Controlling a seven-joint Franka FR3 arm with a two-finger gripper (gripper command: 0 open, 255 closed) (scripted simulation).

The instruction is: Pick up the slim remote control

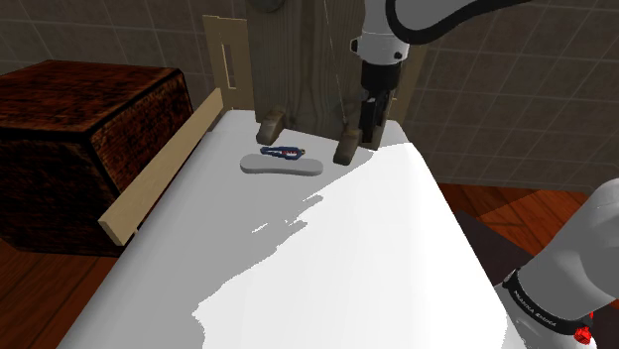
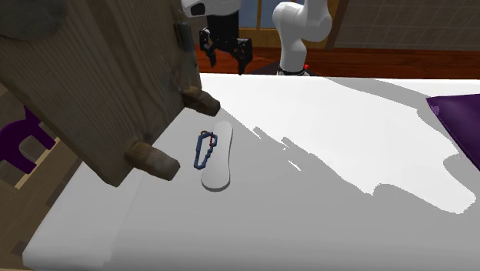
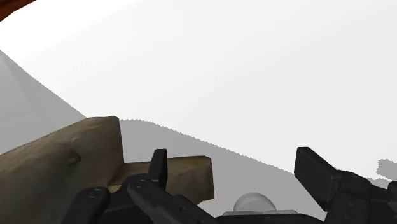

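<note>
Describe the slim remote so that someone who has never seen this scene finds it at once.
Find the big wooden board at one end of the white surface and look just in front of its two block feet. There lies the remote, a flat pale grey bar with rounded ends. Its only neighbour is a smaller blue clip, an open loop.

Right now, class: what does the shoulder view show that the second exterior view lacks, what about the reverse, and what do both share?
Shoulder view's own: a dark wooden chest beside the white surface, and a pale side rail. Second exterior view's own: a purple patch at its right edge. Shared: the slim white remote, the blue clip beside it, the wooden board's feet, the open gripper.
</note>
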